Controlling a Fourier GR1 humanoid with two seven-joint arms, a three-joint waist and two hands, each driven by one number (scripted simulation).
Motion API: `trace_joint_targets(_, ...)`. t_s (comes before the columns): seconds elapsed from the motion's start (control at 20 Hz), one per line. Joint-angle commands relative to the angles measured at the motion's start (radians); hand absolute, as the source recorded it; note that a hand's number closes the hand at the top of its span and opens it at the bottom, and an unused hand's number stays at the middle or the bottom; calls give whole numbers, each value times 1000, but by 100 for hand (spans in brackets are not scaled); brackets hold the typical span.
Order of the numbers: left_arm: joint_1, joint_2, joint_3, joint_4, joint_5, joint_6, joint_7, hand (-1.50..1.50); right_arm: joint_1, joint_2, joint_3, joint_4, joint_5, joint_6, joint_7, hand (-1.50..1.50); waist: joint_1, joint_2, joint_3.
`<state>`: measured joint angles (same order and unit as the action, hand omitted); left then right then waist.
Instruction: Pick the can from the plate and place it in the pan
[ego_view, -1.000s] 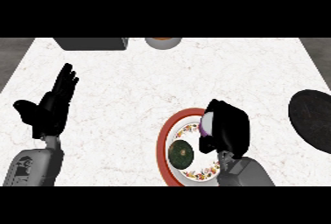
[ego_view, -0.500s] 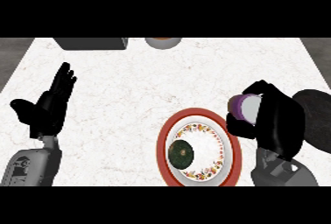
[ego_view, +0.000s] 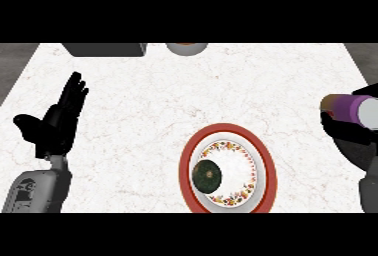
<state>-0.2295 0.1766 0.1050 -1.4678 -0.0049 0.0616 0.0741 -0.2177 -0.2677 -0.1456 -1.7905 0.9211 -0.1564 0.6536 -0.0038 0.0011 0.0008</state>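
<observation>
One can (ego_view: 353, 109), one plate (ego_view: 228, 168) and two hands show on the white counter (ego_view: 184, 90). Held at the view's right edge, the can lies on its side, long axis running left to right, its tan end facing left and its purple band toward the right. Curled round it from below is the right hand (ego_view: 345, 134), thumb up against the can's left part. Dark behind that hand lies the pan (ego_view: 369, 91), mostly hidden. Down and to the left of the right hand sits the red-rimmed plate, with a dark round thing (ego_view: 208, 175) on it. Far left, the left hand (ego_view: 53, 125) rests open, fingers spread and pointing up.
</observation>
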Motion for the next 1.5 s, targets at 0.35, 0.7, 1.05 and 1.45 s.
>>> trace_joint_targets(0.35, 16, 13, -1, -26, 9, -32, -2, 0, -58, -253, -281, 596, -78, -191, -391, 150, 22, 6, 1)
trace_joint_targets(0.7, -46, 28, 6, -25, 17, -38, 54, 0, -209, -320, -375, 1097, -141, -390, -679, 150, 35, 10, 3)
trace_joint_targets(1.05, -56, 5, 11, 6, 10, -17, 17, 0, -279, -379, -479, 1360, -285, -284, -860, -150, 37, 15, 5)
trace_joint_targets(1.45, 8, -4, -8, -24, 14, -41, -3, 0, -322, -376, -524, 1525, -366, -108, -994, -150, 48, 15, 5)
